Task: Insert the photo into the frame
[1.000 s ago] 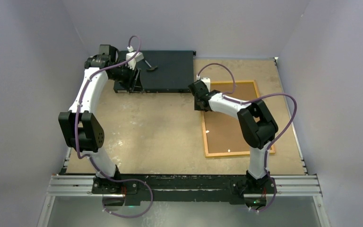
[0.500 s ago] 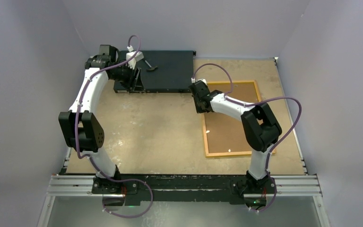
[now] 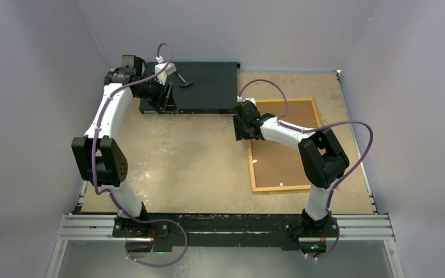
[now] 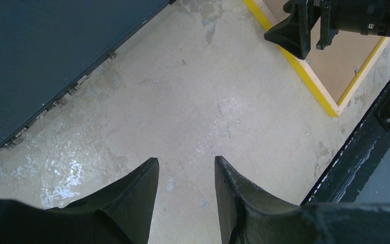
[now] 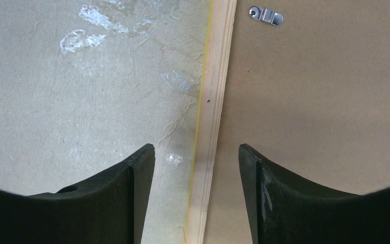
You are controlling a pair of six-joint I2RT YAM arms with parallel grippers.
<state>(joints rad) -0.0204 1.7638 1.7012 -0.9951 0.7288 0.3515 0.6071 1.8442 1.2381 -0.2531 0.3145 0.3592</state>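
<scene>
Both grippers stand open and empty, and the frame lies back-up on the right side of the table.

At the far left corner of the table, the left gripper hangs just beside the near left corner of a flat black box. Its fingers are partly apart, with only bare tabletop between them. Right of the table's middle, the right gripper is over the frame, near the far end of its left side. Its fingers are spread wider, one on each side of that pale wooden rail with its yellow outer edge. It grips nothing, and whether it touches the rail cannot be told. A brown backing board fills the frame, and a small metal clip sits on the board just inside the rail.
</scene>
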